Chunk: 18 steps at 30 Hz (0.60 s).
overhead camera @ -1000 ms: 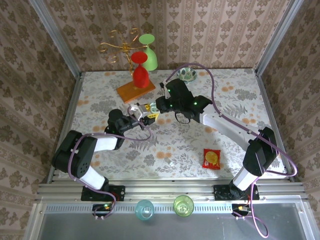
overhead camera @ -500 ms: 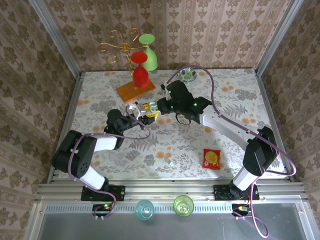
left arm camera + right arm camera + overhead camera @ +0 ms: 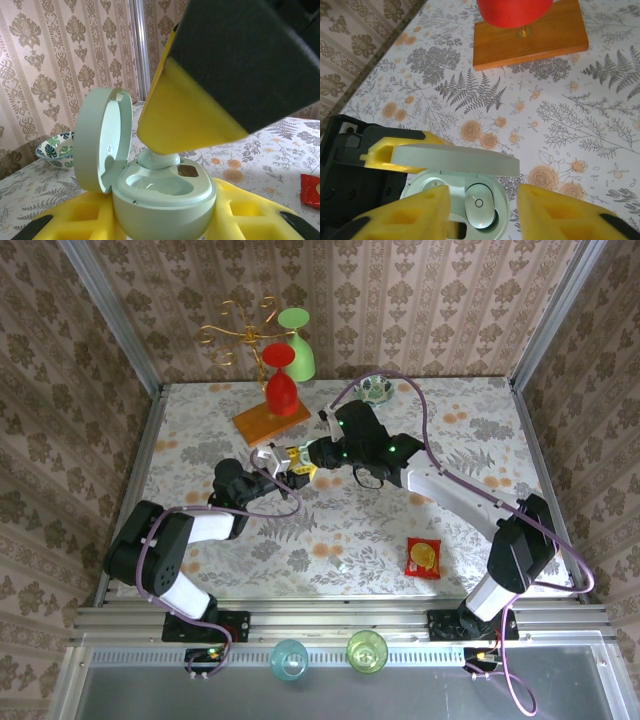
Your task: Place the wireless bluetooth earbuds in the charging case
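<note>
Left fingers (image 3: 75, 220) are closed on the mint case (image 3: 165, 205), one yellow pad on each side of its base. This lifts the case off the table and keeps its mouth facing up towards the other arm. The lid (image 3: 107, 140) stands swung open to one side, probably so nothing blocks the way down into the wells. The right gripper (image 3: 482, 192) hangs directly above. Its two yellow fingers (image 3: 560, 215) are parted with a clear gap and clasp nothing, and from the left wrist one of the pads sits right at the top of the bud. A pale mint bud (image 3: 479, 204) lies in the far well of the case, under the edge of the lid, and looks seated or nearly so. The near well looks empty, so by my reading half the job is left. Holding the case in one gripper rather than leaving it on the cloth likely stops such a small, smooth shell from sliding when pressed. As for writing, a tiny dark mark inside the lid is too small to read, the bud bears only a small ring, and the print on the red packet (image 3: 423, 556) is illegible.
</note>
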Each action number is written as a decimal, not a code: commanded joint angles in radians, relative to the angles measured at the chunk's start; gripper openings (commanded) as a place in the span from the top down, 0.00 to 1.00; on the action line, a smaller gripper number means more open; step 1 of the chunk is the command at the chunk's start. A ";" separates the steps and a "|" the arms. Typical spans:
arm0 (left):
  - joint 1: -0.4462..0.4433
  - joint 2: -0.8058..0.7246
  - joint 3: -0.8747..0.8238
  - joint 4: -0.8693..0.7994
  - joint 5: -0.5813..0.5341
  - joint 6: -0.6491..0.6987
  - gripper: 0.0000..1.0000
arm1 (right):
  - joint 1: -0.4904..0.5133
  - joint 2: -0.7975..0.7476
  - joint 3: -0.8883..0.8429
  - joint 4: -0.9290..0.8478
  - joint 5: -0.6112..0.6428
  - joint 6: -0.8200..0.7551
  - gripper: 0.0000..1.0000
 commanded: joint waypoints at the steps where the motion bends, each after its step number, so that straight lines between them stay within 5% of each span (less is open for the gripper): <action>1: 0.011 -0.022 0.010 0.048 0.023 -0.023 0.82 | -0.007 -0.063 -0.017 0.021 0.019 -0.008 0.55; 11: 0.041 -0.026 -0.013 0.055 0.021 0.020 0.82 | -0.064 -0.250 -0.255 0.170 -0.019 0.095 0.50; 18: 0.073 -0.025 -0.013 0.055 0.000 0.021 0.82 | -0.026 -0.278 -0.370 -0.009 -0.001 0.097 0.48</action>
